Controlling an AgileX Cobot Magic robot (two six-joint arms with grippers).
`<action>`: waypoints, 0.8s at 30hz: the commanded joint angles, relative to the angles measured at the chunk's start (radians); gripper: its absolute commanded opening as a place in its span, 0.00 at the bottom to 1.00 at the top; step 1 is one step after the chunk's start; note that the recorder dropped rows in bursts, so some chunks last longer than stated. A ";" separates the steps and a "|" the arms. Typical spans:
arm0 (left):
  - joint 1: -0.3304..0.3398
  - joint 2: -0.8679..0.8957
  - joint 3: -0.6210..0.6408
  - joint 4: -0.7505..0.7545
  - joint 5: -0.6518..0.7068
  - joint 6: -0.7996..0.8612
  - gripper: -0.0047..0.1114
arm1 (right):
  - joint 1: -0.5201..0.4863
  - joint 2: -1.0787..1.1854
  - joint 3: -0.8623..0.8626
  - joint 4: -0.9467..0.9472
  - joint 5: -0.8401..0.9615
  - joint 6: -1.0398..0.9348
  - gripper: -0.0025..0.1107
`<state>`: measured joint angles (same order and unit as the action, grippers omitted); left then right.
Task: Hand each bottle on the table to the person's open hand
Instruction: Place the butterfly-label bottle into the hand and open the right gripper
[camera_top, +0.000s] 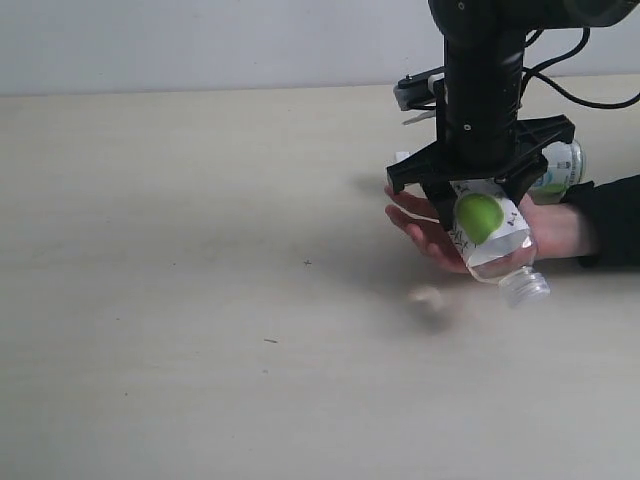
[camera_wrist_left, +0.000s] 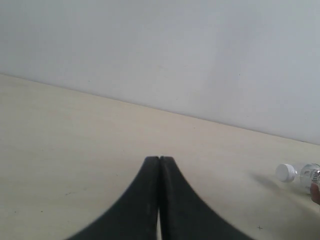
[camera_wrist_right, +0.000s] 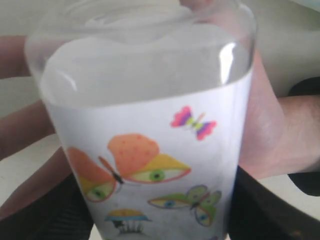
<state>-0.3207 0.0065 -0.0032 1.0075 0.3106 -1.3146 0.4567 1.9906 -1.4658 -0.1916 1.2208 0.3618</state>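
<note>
My right gripper (camera_top: 480, 205) is shut on a clear bottle (camera_top: 490, 235) with a white label bearing a green circle. It hangs tilted, cap (camera_top: 525, 288) down, just above the person's open hand (camera_top: 425, 235), which is held palm up above the table (camera_top: 200, 250). The right wrist view shows the bottle (camera_wrist_right: 150, 125) with butterfly pictures between the dark fingers (camera_wrist_right: 45, 210), the hand (camera_wrist_right: 272, 135) behind it. A second bottle (camera_top: 557, 168) with a green label lies behind the hand. My left gripper (camera_wrist_left: 159, 161) is shut and empty over bare tabletop, out of the exterior view.
The person's dark sleeve (camera_top: 615, 220) enters from the right edge. A white-capped clear bottle (camera_wrist_left: 295, 175) shows at the edge of the left wrist view; which bottle it is I cannot tell. A pale wall (camera_top: 200, 40) runs behind the table.
</note>
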 joint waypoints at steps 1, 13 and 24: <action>0.002 -0.007 0.003 0.003 0.002 0.001 0.04 | -0.005 -0.002 -0.008 -0.026 0.000 -0.002 0.16; 0.002 -0.007 0.003 0.003 0.002 0.001 0.04 | -0.003 -0.002 -0.008 -0.014 0.000 0.001 0.55; 0.002 -0.007 0.003 0.003 0.002 0.001 0.04 | -0.003 -0.006 -0.008 -0.045 0.000 -0.001 0.81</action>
<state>-0.3207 0.0065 -0.0032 1.0075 0.3106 -1.3146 0.4567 1.9906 -1.4658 -0.2139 1.2210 0.3618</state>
